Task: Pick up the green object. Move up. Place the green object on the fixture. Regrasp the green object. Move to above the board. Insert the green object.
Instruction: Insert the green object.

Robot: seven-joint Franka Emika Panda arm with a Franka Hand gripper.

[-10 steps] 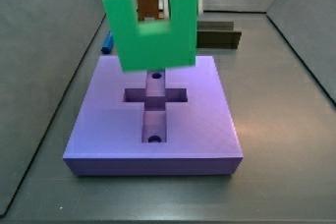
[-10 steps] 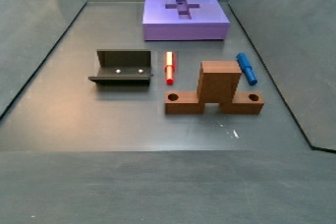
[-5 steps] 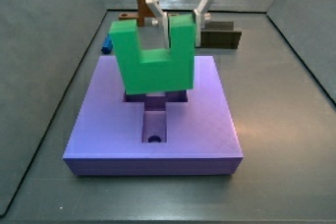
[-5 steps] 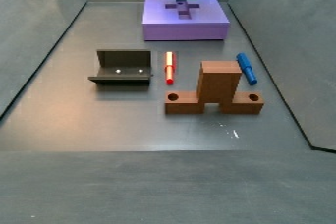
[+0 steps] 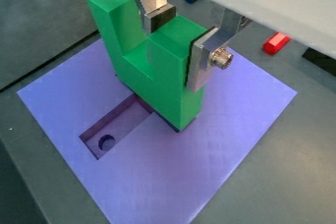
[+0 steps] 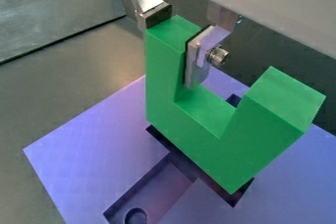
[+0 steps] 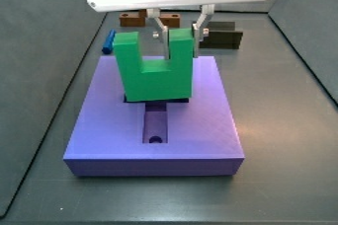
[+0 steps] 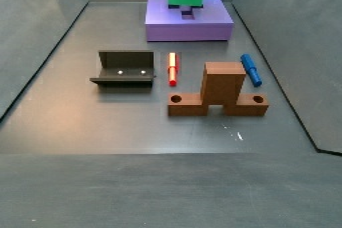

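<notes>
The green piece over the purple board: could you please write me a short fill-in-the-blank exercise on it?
1. The gripper is shut on the ____ piece.
2. That piece sits over the ____ board.
3. On the floor, the red peg lies between the fixture and the ____ wooden block.

Missing: green; purple; brown

Matt green plastic object (image 5: 151, 66), matt purple board (image 5: 230, 159), between bare silver metal plates of gripper (image 5: 180, 33).
</notes>
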